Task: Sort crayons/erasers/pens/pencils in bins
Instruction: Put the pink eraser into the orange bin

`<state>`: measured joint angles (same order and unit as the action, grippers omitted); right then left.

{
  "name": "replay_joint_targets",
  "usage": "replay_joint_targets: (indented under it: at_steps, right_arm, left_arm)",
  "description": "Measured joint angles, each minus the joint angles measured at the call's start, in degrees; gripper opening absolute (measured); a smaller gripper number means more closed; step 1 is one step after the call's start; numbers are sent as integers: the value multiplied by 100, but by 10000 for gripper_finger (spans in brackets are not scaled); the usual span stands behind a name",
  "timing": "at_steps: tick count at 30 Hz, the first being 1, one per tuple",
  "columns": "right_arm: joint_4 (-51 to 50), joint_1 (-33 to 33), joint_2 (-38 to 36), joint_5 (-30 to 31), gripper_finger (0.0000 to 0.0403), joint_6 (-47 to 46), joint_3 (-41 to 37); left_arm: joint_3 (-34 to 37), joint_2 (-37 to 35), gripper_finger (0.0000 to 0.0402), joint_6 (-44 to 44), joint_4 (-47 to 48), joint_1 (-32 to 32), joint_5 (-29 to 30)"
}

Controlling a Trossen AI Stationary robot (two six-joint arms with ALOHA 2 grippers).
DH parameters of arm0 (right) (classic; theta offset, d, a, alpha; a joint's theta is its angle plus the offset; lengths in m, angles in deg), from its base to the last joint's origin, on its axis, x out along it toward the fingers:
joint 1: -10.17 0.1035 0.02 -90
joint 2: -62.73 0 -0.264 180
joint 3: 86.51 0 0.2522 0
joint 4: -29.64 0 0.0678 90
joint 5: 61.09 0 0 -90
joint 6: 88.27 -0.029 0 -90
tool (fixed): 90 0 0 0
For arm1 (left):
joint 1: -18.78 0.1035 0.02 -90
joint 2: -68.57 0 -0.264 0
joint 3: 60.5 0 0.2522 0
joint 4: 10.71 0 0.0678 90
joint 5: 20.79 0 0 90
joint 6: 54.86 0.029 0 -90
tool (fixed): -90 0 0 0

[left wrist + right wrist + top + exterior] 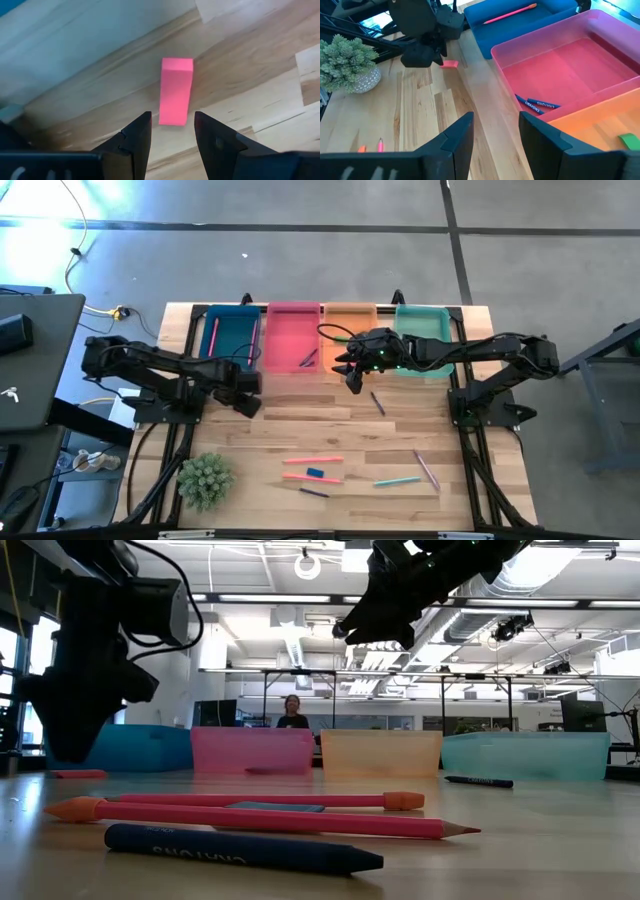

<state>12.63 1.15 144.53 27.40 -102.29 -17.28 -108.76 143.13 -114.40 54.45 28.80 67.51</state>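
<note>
The left hand (172, 132) is held parted and empty just above the tabletop (300, 425), a pink-red eraser (176, 91) lying flat just ahead of its fingertips, near the front wall of the dark blue bin (232, 338). The right hand (495, 131) is raised, parted and empty, over the front edge of the orange bin (600, 127). A green eraser (629, 140) is seen inside the orange bin. Open tabletop is left between the bins and the loose sticks; a blue eraser (315, 473) lies among them.
</note>
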Motion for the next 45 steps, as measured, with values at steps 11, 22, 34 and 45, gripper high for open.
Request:
replay_joint_targets:
  at_steps: [11, 22, 34, 45]
  right_arm:
    - [-42, 0, 0, 0, 149, 0, 0]
    - [-42, -1, 0, 0, 149, 13, 0]
    - [-39, -2, 0, 0, 149, 85, 0]
    - [-2, 0, -256, 0, 149, -94, 0]
  left_arm:
    - [0, 440, 139, -179, -173, 0, 66]
    - [-15, 696, 136, 69, -312, 4, -23]
    - [-11, 702, 69, 514, -381, 2, -63]
    - [-138, 645, 66, 894, -463, 5, -307]
